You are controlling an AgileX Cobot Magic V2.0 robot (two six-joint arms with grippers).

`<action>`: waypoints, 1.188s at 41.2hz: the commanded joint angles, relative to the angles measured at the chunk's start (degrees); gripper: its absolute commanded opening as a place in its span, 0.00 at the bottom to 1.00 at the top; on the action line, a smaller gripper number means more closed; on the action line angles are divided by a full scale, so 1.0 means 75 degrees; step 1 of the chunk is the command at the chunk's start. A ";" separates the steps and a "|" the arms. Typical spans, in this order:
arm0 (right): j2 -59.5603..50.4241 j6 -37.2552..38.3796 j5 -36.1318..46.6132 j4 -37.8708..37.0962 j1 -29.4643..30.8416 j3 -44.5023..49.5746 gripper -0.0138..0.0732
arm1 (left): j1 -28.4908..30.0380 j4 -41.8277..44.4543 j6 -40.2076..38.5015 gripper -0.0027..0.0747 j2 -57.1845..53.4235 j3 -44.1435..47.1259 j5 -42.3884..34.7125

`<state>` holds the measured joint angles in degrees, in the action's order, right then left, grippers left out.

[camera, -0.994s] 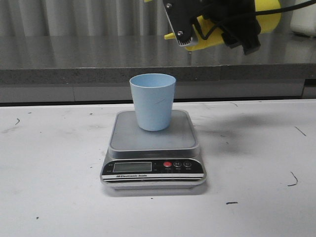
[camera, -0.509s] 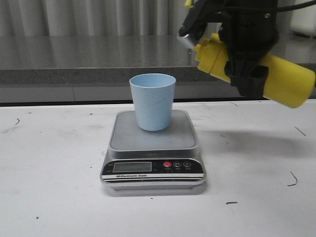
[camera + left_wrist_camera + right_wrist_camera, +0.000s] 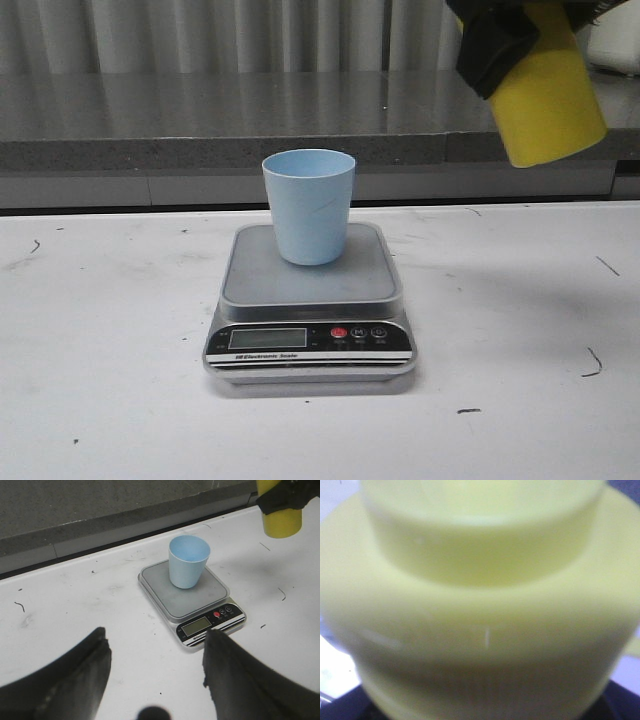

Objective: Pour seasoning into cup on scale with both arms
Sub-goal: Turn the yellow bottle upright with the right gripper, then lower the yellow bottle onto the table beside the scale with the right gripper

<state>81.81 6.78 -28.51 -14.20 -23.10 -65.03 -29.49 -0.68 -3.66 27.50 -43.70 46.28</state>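
Observation:
The pale blue cup (image 3: 309, 205) stands upright on the steel platform of the scale (image 3: 310, 290); it also shows in the left wrist view (image 3: 188, 561), on the scale (image 3: 197, 605). My right gripper (image 3: 495, 42) is shut on the yellow seasoning bottle (image 3: 548, 100) and holds it high, right of the cup, base down and nearly upright. The nozzle is above the frame. The bottle (image 3: 480, 605) fills the right wrist view, blurred, hiding the fingers. My left gripper (image 3: 157, 632) is open and empty, over the table in front of and left of the scale.
The white table (image 3: 120, 330) has small dark scuff marks. A grey ledge (image 3: 200, 130) runs along the back, with corrugated wall behind it. A white object (image 3: 615, 40) stands at the far right on the ledge.
The right gripper has swung the bottle from lying tilted with its nozzle towards the cup to nearly upright, base down, and carried it up and to the right. Cup and scale have not moved.

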 commanded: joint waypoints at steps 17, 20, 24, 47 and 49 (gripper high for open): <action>-0.0578 0.0283 0.6072 0.0209 0.1761 0.2915 0.48 | 0.0004 -0.0015 -0.0041 0.56 0.0029 -0.0172 -0.0588; -0.0423 0.0283 0.7140 0.0307 0.1877 0.3288 0.48 | 0.0004 -0.0015 -0.0041 0.56 0.0029 -0.0172 -0.0588; -0.0070 0.0123 0.8267 0.0307 0.1908 0.3606 0.48 | 0.0004 -0.0015 -0.0041 0.56 0.0029 -0.0172 -0.0588; 0.1901 0.0067 1.0155 0.0631 0.2282 0.3564 0.48 | 0.0004 -0.0015 -0.0041 0.56 0.0029 -0.0172 -0.0588; 0.2001 0.0028 1.0225 0.0631 0.2282 0.3531 0.48 | 0.0004 -0.0015 -0.0041 0.56 0.0029 -0.0172 -0.0588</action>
<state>98.33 7.98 39.39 -10.22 -6.34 -36.46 -29.49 -0.68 -3.66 27.50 -43.70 46.28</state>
